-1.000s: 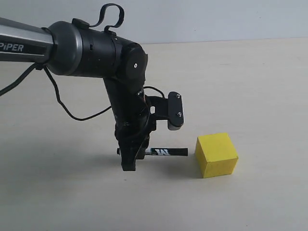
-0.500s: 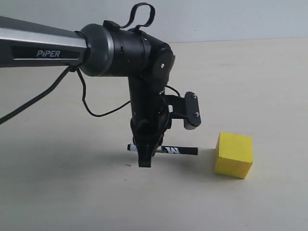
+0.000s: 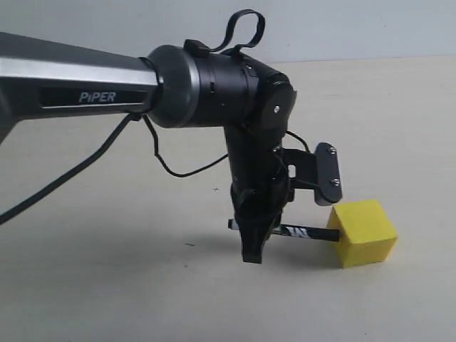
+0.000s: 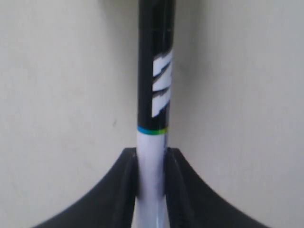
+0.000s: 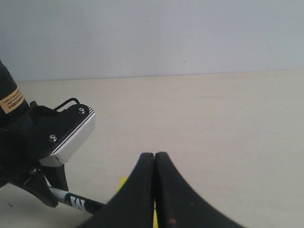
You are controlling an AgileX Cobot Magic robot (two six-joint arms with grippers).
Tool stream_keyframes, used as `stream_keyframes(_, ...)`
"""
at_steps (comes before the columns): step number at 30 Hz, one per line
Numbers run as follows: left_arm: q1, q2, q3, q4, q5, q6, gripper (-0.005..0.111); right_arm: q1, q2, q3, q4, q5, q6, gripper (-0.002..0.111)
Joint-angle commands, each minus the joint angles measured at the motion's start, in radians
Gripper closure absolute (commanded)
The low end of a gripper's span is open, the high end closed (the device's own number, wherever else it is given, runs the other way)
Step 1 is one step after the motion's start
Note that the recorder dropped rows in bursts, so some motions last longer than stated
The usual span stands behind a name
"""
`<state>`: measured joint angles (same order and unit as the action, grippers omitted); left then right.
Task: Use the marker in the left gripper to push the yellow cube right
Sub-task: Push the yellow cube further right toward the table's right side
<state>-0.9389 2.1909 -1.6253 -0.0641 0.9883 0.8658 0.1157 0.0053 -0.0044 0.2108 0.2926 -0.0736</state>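
The yellow cube rests on the beige table at the lower right of the exterior view. My left gripper points down, shut on the white barrel of the marker. The marker lies level, and its black end touches the cube's left face. In the left wrist view the marker runs away from the left gripper, with the cube out of view. My right gripper is shut with nothing in it; a sliver of the yellow cube shows behind its fingers, beside the marker.
The left arm reaches in from the left edge with a black cable hanging below it. Its silver-grey camera bracket sits just above the cube. A pale wall bounds the table at the back.
The left arm has moved right with the marker. The marker's end has closed the gap to the cube, and the cube has slid right and turned a little.
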Motion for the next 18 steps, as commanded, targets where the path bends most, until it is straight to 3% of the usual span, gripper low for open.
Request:
stream_keyframes(1,-0.017,0.023,-0.056,-0.032,0.042,0.013,0.107,0.001,-0.005,0.004,-0.001,-0.007,-0.004,0.108)
stream_keyframes(11,0.03,0.026,-0.058,-0.03,0.156,-0.075,0.107,0.001,-0.005,0.004,-0.001,-0.007,-0.004,0.108)
stream_keyframes(18,-0.011,0.036,-0.077,-0.041,0.023,-0.084,0.107,0.001,-0.005,0.004,-0.001,-0.007,-0.004,0.108)
